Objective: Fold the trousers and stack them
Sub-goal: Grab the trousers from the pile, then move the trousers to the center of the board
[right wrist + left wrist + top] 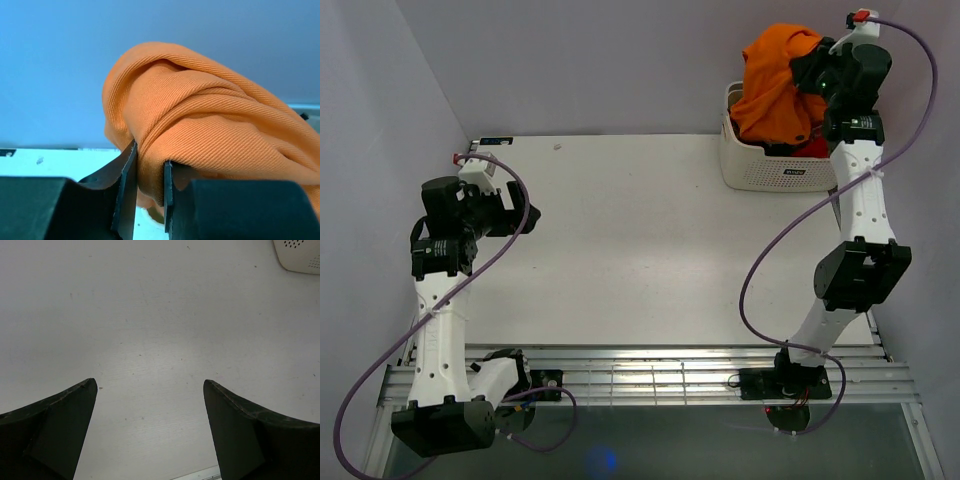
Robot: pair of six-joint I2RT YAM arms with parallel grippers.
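**Trousers [775,90] Held Over Basket [760,170]**

Right jaws: closed tight on a fold of the orange trousers, holding them bunched above the white basket at the far right corner of the bench [640,240]. The lower cloth hangs into the basket. Left jaws: spread wide, gripping nothing, above bare bench at the left.

Plain bright orange, with a fine diagonal weave, on the trousers [210,125]. Black on the right pincer [147,197] and on the left pincer [149,382]. White, faintly speckled, for the surface [640,240]. White with rows of small dot holes on the laundry basket [770,172]; a scrap of red cloth [812,148] inside. White links and black joints on the left arm [435,335] and right arm [863,205]; purple on the cables [743,295].
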